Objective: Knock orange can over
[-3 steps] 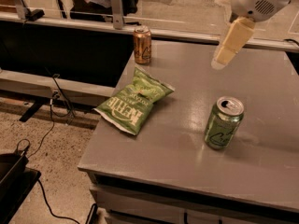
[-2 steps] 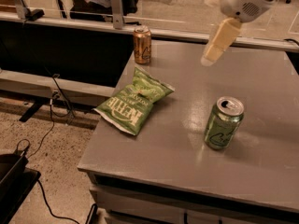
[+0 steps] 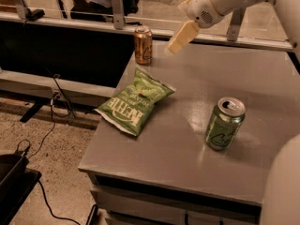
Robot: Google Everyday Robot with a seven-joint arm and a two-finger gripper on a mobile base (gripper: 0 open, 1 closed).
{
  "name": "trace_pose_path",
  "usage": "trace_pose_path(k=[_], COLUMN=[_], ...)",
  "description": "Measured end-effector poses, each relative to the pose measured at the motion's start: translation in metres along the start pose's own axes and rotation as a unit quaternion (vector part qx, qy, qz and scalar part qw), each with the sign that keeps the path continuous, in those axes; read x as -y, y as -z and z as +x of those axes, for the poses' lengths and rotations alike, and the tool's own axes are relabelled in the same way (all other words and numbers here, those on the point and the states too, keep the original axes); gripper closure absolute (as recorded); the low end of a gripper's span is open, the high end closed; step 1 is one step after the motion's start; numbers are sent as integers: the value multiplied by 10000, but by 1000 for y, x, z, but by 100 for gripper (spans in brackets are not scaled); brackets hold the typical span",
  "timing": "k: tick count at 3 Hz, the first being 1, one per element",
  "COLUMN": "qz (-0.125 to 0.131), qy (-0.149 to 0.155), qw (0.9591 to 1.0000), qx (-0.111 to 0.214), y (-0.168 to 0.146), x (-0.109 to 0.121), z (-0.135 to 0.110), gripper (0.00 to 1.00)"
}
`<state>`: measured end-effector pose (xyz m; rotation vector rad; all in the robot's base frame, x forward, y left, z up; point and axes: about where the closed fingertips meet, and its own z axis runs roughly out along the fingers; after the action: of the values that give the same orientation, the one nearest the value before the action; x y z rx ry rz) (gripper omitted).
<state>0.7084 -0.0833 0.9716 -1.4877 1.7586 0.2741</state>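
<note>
Approach is the step in hand: nothing has been toppled yet. The orange can (image 3: pixel 143 45) stands upright at the far left corner of the grey table (image 3: pixel 187 144), close to the back edge and just in front of the metal rail (image 3: pixel 70 23) behind it. The gripper (image 3: pixel 176 43) hangs in the air to the right of that can, a little higher than its top, near it but not touching, and slanting down and left from the white arm (image 3: pixel 220 1). It is spread wide.

2 other things share the table. A green chip bag (image 3: pixel 136 101) lies flat in front of the orange can, and a green can (image 3: pixel 225 123) stands upright well apart, toward the near right.

The next move, as I judge it, calls for a sideways sweep to the left, striking the orange can high on its side so that it tips instead of sliding. Because it sits so near the left and back edges, a hard push could send it off the table or against the rail. A measured nudge looks safer.
</note>
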Motion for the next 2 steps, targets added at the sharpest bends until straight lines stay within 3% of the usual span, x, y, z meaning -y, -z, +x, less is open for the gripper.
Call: trace_pose_path(k=[1, 2], qz=[230, 361], qy=[-555, -845], qw=[9974, 9921], qx=[397, 855], y=[-32, -60], x=[18, 25], z=[-2, 1], gripper=[0, 0])
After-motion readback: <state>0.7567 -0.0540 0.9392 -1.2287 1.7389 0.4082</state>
